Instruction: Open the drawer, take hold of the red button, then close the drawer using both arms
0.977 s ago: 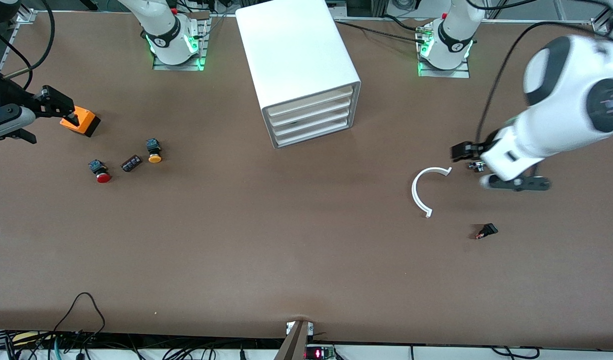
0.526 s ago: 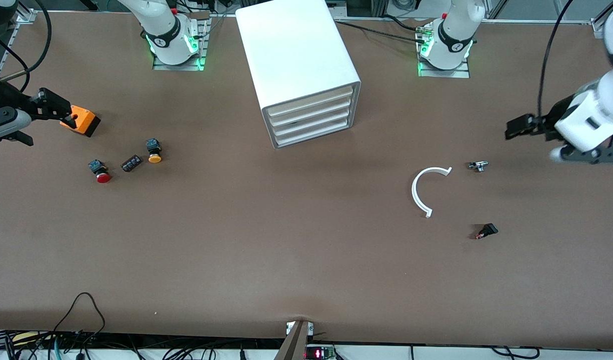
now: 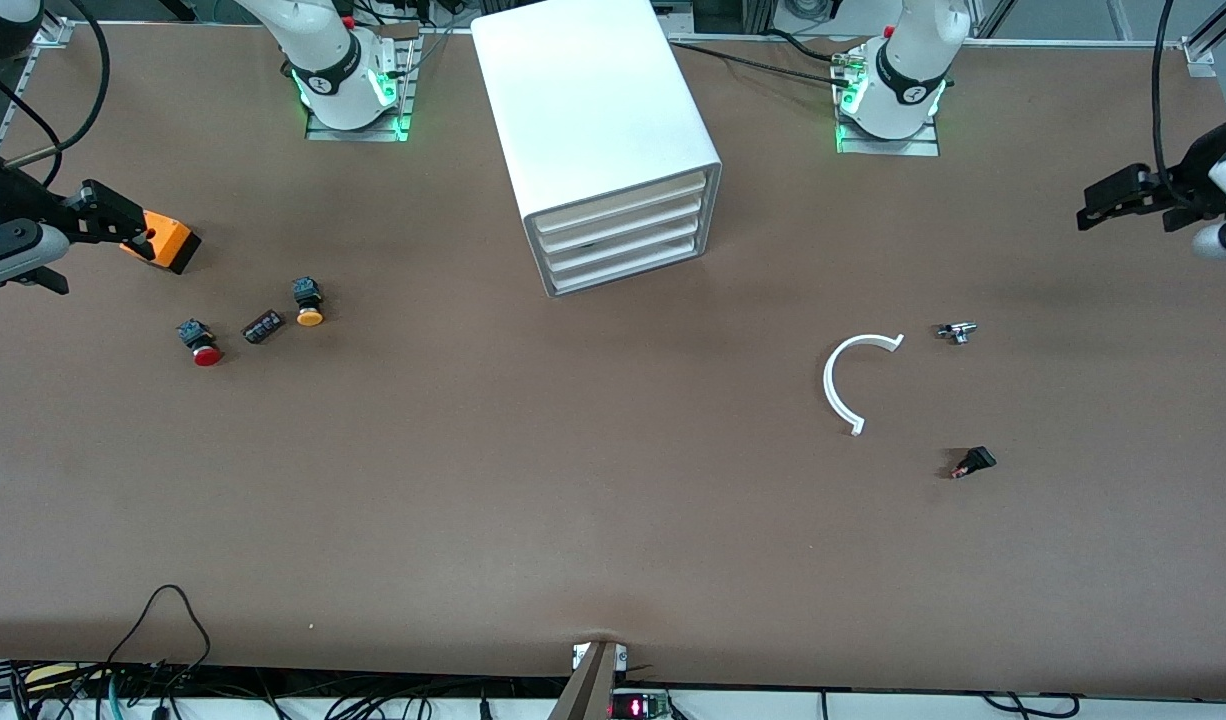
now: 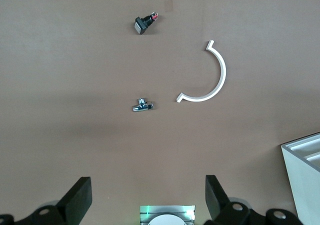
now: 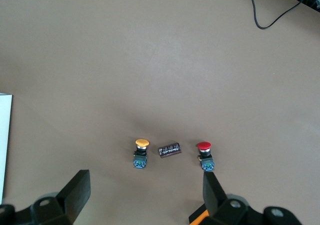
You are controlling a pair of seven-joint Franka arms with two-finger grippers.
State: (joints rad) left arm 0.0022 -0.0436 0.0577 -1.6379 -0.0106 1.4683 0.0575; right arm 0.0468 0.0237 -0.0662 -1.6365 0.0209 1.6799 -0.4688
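Observation:
The white cabinet (image 3: 598,110) stands between the two bases with all its drawers pushed in. The uppermost drawer (image 3: 625,199) is flush with the others. The red-capped button (image 3: 205,352) lies on the table toward the right arm's end, and shows in the right wrist view as the button (image 5: 204,149). My right gripper (image 3: 123,222) hangs open and empty over the table beside the orange box (image 3: 168,243), apart from the button. In its own view the right gripper (image 5: 145,191) holds nothing. My left gripper (image 3: 1098,203) hangs open and empty over the left arm's end, and the left gripper (image 4: 148,197) has bare table under it.
A yellow-capped button (image 3: 309,314) and a small dark part (image 3: 263,326) lie beside the red one. A white C-shaped piece (image 3: 833,385), a small metal part (image 3: 958,331) and a small black part (image 3: 974,461) lie toward the left arm's end.
The left arm has swung away from the small metal part, rising and moving out toward its end of the table. The right gripper has stayed beside the orange box. Both stay open.

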